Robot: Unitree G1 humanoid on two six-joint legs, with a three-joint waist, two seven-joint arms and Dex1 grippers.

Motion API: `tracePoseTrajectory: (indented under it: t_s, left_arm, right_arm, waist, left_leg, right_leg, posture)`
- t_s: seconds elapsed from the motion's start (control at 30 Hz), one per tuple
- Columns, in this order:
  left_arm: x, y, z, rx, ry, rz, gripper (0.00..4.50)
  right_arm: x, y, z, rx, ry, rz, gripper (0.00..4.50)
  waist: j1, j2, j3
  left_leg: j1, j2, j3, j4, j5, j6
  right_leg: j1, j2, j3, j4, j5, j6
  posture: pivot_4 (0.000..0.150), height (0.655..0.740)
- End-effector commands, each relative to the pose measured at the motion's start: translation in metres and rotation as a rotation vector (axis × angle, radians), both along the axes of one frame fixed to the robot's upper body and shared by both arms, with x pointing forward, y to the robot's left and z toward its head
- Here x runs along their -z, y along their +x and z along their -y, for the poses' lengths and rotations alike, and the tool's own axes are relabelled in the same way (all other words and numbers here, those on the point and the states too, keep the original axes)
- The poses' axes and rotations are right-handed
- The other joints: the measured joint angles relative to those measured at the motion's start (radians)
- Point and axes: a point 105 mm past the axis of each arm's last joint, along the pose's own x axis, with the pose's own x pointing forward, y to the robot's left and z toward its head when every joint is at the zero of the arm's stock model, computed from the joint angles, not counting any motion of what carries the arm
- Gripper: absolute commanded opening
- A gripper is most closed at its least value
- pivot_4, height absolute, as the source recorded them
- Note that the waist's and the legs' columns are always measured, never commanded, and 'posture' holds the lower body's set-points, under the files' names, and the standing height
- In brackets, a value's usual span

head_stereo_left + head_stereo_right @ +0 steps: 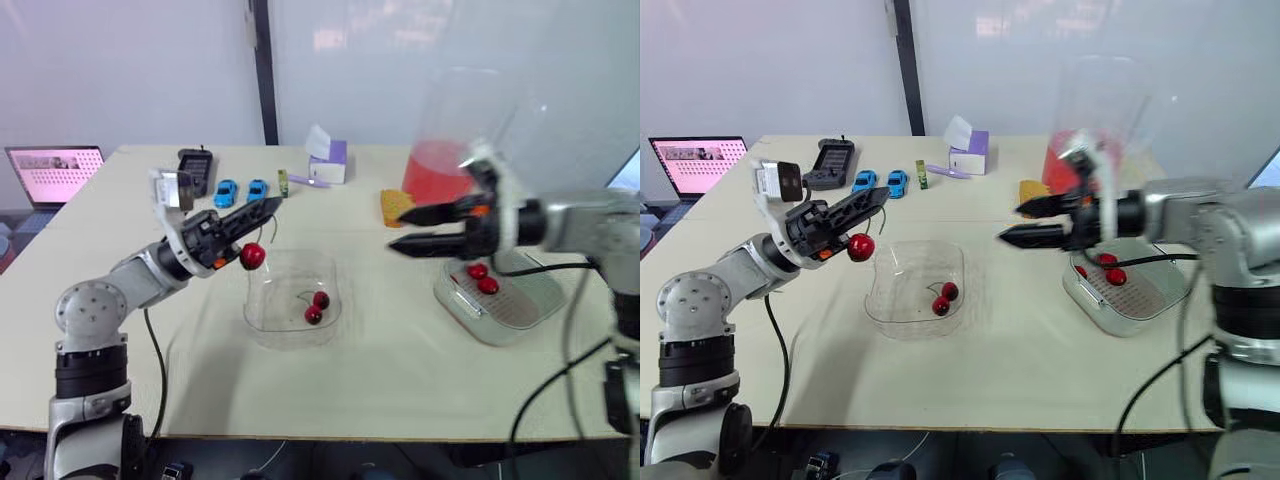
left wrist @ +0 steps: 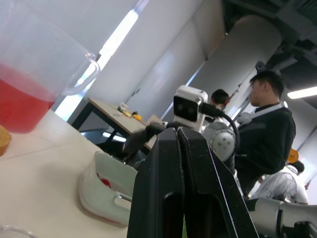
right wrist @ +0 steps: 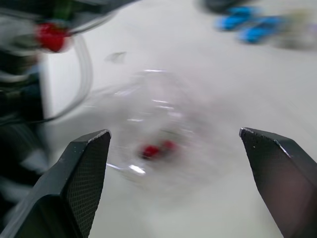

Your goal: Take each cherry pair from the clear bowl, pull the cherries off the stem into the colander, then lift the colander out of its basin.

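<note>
Two head views, left tool: fingers closed together, with the held cherry hanging by its stem just under them, over the left edge of the clear bowl.
Head views, clear bowl: stands on the worktop between the two arms, with one cherry pair lying inside.
Head views, right tool: fingers apart, gripping nothing, in the air between the clear bowl and the colander.
Head views, colander: sits in its white basin with two loose cherries in it. A pitcher of red liquid stands behind.
Left wrist view, left tool: black fingers pressed together. The basin, the pitcher and a person in a dark top are beyond.
Right wrist view, right tool: fingers wide apart. The blurred clear bowl with its cherry pair shows between them, and blue toy cars lie farther off.
</note>
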Motion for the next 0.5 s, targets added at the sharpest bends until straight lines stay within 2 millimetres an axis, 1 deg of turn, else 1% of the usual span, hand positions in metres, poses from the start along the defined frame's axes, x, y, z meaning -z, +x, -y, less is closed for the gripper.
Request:
tracePoseTrajectory:
  t_s: [0.03, 0.2, 0.27, 0.4, 0.5]
  left_arm:
    - [-0.009, -0.003, 0.002, 0.013, 0.001, 0.045, 0.00]
    - [-0.010, -0.004, 0.002, 0.012, -0.001, 0.049, 0.00]
    - [-0.010, -0.004, 0.002, 0.011, -0.001, 0.050, 0.00]
    - [-0.010, -0.005, 0.001, 0.007, 0.001, 0.050, 0.00]
    - [-0.011, -0.005, 0.001, 0.006, -0.002, 0.051, 0.00]
  right_arm:
    - [-0.004, -0.011, -0.029, -0.101, 0.033, -0.027, 4.43]
    - [0.001, -0.023, -0.069, -0.221, 0.080, -0.084, 4.43]
    - [0.001, -0.025, -0.082, -0.247, 0.099, -0.095, 4.43]
    - [-0.004, -0.022, -0.101, -0.266, 0.147, -0.108, 4.43]
    - [-0.005, -0.023, -0.111, -0.285, 0.159, -0.111, 4.43]
  waist:
    - [0.003, 0.000, 0.000]
    - [-0.005, 0.000, 0.000]
    - [-0.008, 0.000, 0.000]
    - [-0.009, 0.000, 0.000]
    - [-0.009, 0.000, 0.000]
  left_leg:
    - [0.000, 0.000, 0.000, 0.001, 0.000, 0.000]
    - [0.000, 0.000, -0.001, 0.000, 0.000, 0.000]
    - [0.000, 0.000, -0.002, 0.000, 0.000, 0.000]
    - [0.000, 0.000, -0.002, 0.000, 0.000, -0.001]
    - [0.000, 0.000, -0.002, -0.001, 0.000, -0.001]
  right_leg:
    - [0.000, 0.000, 0.000, 0.000, 0.000, 0.000]
    - [0.000, 0.000, -0.001, 0.000, 0.000, 0.000]
    - [0.000, 0.001, -0.001, 0.001, 0.000, 0.000]
    - [-0.001, 0.001, -0.001, 0.002, 0.000, 0.000]
    - [-0.001, 0.001, -0.001, 0.002, 0.000, 0.000]
  posture:
    - [0.150, 0.7400]
    - [0.150, 0.7400]
    - [0.150, 0.7400]
    - [0.150, 0.7400]
    - [0.150, 0.7400]
